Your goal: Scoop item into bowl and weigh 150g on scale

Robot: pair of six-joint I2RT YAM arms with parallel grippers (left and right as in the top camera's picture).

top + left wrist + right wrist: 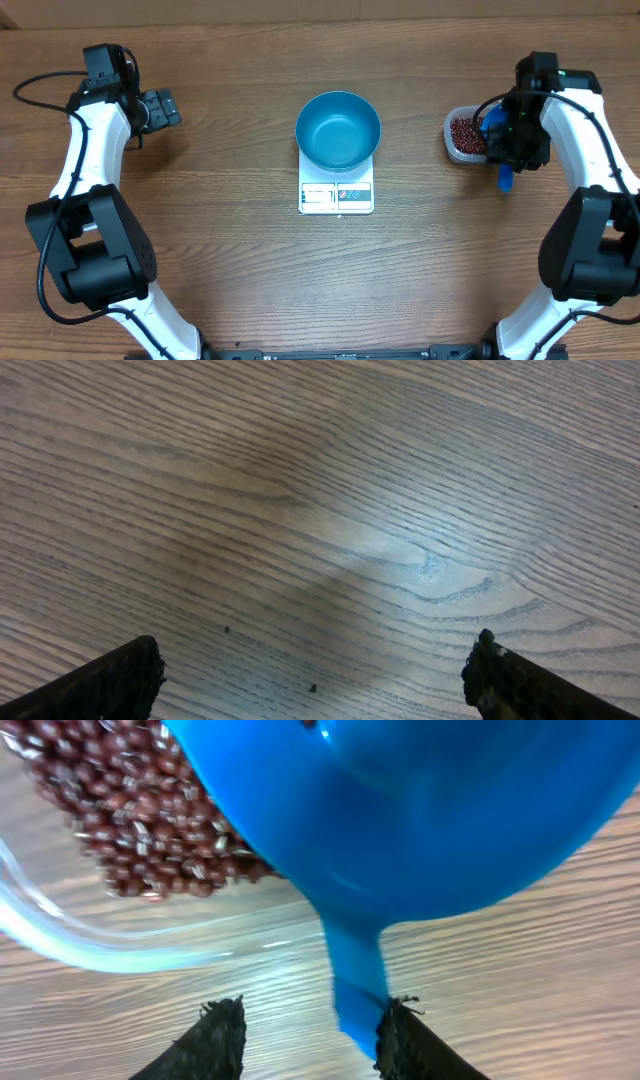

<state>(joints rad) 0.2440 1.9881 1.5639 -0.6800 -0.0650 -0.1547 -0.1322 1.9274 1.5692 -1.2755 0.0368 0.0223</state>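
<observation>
Nearest on the brown wooden table, at the middle, the small flat white square scale is seen, with its display panel turned to the near edge. To the right and a little further, the right claw is held low over the table. Its black fingers are set half apart, and the thin handle of a small blue plastic scoop is found between them. The handle touches one finger only and a gap is left to the other, so it is not clamped. The round cup of the scoop is placed over the right side of a clear plastic tub, in which the small dark red-brown beans are heaped. Whether the cup rests on them cannot be told. On the far part of the scale the round deep glossy blue bowl is set upright, well apart from the tub. Furthest, at the left, the left claw is spread wide above the table, and only wood grain is seen between its tips.
</observation>
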